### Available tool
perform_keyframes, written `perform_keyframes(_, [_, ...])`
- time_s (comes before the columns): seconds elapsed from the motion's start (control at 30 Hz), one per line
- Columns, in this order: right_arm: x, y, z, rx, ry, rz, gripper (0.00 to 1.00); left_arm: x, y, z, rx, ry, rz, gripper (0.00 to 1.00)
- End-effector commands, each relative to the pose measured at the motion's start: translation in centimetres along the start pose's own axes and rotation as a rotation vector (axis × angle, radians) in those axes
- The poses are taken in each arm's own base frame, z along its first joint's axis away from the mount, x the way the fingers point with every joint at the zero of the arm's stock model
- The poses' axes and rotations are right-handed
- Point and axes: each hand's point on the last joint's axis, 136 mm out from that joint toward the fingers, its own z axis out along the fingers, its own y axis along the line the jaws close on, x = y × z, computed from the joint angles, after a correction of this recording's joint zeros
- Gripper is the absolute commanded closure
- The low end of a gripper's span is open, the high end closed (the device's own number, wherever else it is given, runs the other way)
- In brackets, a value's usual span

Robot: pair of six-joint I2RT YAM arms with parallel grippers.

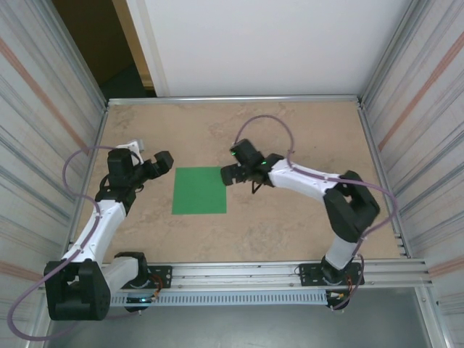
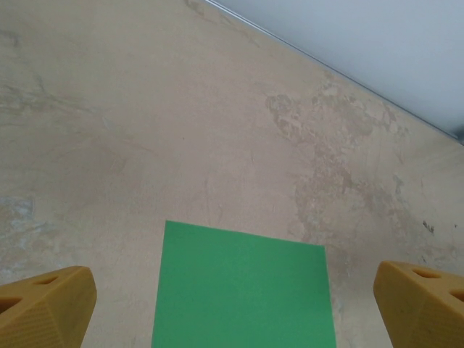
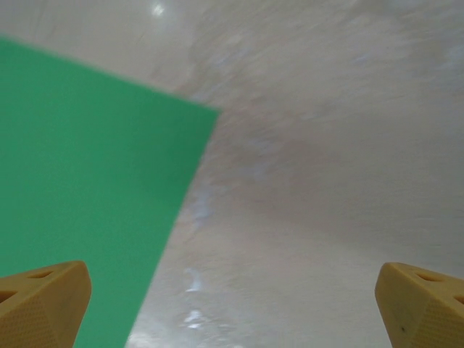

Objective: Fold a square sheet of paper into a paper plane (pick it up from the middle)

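Note:
The square sheet of paper (image 1: 199, 191) is bright green and lies flat and uncreased on the tan table (image 1: 290, 232), between my two arms. My left gripper (image 1: 151, 161) hovers just left of the sheet's far left corner, open, with nothing between its yellow fingers (image 2: 51, 304). In the left wrist view the sheet (image 2: 243, 290) lies below and ahead of the left gripper (image 2: 233, 308). My right gripper (image 1: 230, 163) is open over the sheet's far right corner. In the right wrist view the sheet (image 3: 80, 167) is at the left, and the right gripper (image 3: 232, 308) stands over bare table.
Corrugated metal walls (image 1: 43, 145) close in the table on the left and right. A white panel (image 1: 261, 43) stands behind the far edge. A metal rail (image 1: 254, 272) with the arm bases runs along the near edge.

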Motion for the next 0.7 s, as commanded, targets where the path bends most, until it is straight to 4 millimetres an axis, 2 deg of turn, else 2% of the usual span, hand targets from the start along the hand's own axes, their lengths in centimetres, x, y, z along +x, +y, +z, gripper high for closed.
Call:
perform_keyframes(0.0, [2.2,1.9,1.0,0.060,0.094,-0.095,0.01,-0.7,-1.2,-0.1,0.042,0.004,-0.001,0.01])
perform_keyframes(0.17, [3.6,4.3,3.7,0.066,0.187,-0.124,0.01,-0.5,-1.3,0.4,0.056,0.019,-0.014,0.01])
perform_keyframes(0.33, [3.2,4.3,5.4,0.100,0.220,-0.112,0.01,-0.3,-1.4,0.9,0.068,0.042,-0.026,0.01])
perform_keyframes(0.5, [4.0,2.1,7.1,0.161,0.284,-0.030,0.01,0.1,-1.3,1.4,0.072,0.063,-0.045,0.01])
perform_keyframes(0.67, [5.2,0.0,7.0,0.213,0.330,-0.003,0.01,0.5,-1.5,2.0,0.087,0.099,-0.070,0.01])
